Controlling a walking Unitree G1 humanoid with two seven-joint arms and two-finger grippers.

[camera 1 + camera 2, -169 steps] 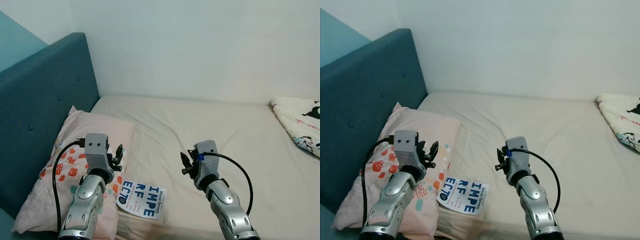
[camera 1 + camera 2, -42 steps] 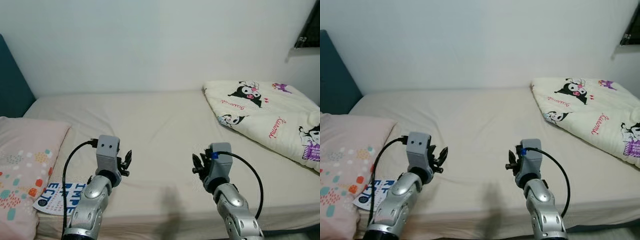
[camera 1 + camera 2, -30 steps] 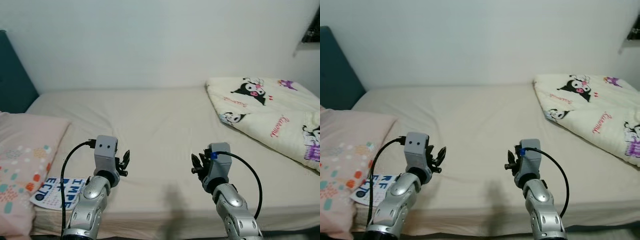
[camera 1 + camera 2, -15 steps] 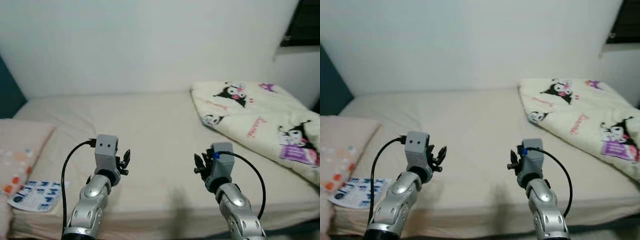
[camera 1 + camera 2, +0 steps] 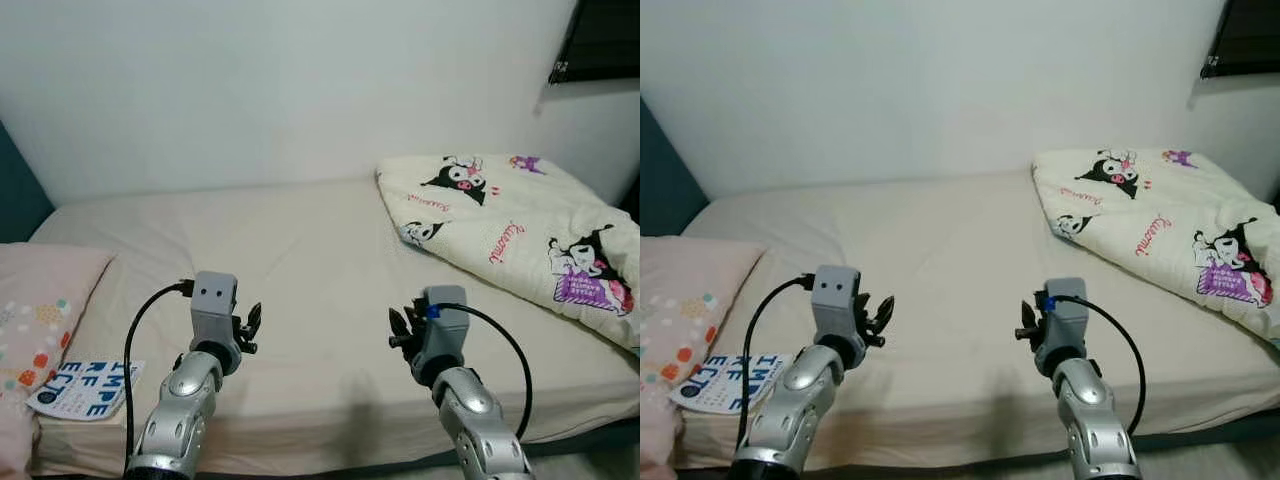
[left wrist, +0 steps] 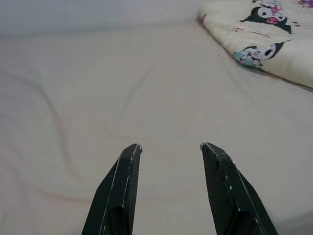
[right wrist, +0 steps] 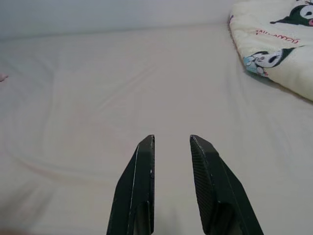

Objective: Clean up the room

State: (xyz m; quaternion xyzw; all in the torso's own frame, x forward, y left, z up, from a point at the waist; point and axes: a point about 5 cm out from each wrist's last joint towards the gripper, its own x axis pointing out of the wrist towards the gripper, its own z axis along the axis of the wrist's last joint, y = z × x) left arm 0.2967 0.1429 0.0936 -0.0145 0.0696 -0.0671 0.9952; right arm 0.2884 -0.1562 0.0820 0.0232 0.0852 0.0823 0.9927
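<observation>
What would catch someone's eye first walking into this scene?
Probably the cartoon-print comforter heaped at the bed's right end. Next, the blue-lettered book on the near left edge beside the pink pillow. The left hand and right hand hover open above the bare sheet.

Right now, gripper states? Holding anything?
Left gripper: open, empty, above the bed.
Right gripper: open, narrower gap, empty.

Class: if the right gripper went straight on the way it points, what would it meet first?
Probably the wall behind the bed: the right gripper points nearly level over the sheet, with the blanket off to one side. Depth is unclear.
</observation>
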